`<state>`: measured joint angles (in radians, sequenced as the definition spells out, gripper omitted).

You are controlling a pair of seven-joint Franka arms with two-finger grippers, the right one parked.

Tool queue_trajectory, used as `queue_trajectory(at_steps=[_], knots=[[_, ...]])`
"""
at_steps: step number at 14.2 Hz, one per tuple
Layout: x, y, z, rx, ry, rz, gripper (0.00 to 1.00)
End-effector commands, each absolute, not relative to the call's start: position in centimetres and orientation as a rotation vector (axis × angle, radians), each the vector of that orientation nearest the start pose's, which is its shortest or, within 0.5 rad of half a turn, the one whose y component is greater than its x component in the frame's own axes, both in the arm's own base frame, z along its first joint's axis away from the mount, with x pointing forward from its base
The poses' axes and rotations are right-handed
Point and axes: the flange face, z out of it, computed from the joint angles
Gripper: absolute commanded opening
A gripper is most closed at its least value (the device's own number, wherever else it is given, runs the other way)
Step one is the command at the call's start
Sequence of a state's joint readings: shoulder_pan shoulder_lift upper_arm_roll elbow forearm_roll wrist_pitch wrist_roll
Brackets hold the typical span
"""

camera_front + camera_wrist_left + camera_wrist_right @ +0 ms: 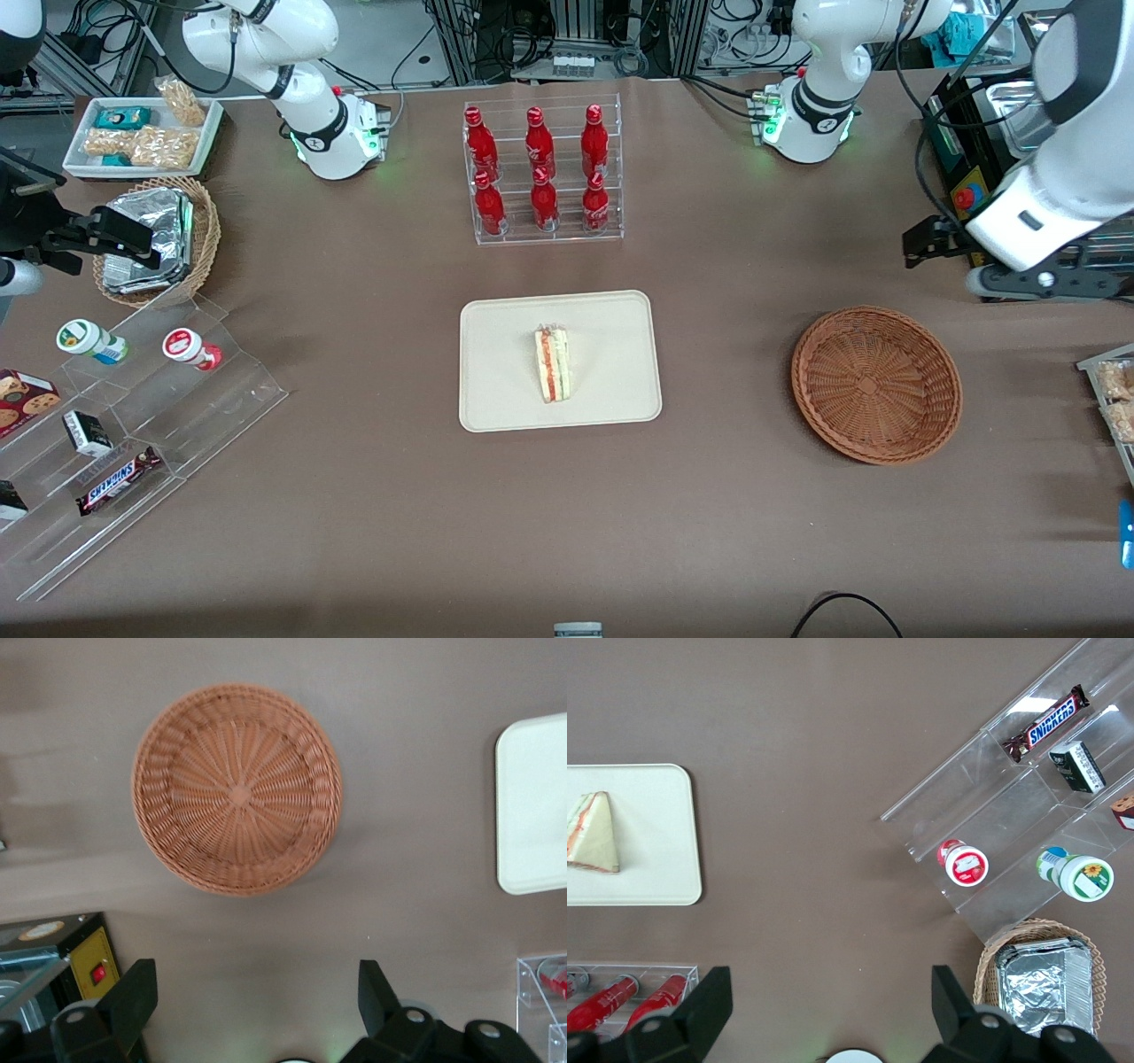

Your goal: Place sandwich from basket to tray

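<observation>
The sandwich, a white wedge with red and green filling, lies on the cream tray in the middle of the table; the right wrist view also shows the sandwich on the tray. The round reddish-brown basket sits empty toward the working arm's end. My left gripper hangs high above the table, farther from the front camera than the basket. In the left wrist view the gripper is open with nothing between its fingers, and the basket and a corner of the tray lie below.
A clear rack of red bottles stands farther from the front camera than the tray. A black box with a red button is beside the working arm. A stepped clear shelf of snacks, a tan basket of foil packets and a white snack tray lie toward the parked arm's end.
</observation>
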<state>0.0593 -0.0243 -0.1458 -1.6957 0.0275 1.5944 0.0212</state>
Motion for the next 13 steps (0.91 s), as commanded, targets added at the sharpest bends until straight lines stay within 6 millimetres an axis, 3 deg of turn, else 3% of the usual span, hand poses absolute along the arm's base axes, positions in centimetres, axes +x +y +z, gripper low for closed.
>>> queue_trajectory(at_steps=[1, 3, 7, 11, 13], knots=[[54.5, -3.2, 60.7, -3.115, 0.154, 0.062, 1.0], [54.8, -1.7, 61.4, -3.122, 0.101, 0.031, 1.0], [54.6, -1.6, 61.6, -3.13, 0.089, 0.036, 1.0], [54.1, 0.1, 62.1, -3.164, 0.032, 0.029, 1.0], [54.0, 0.1, 62.2, -3.165, 0.034, 0.024, 1.0]])
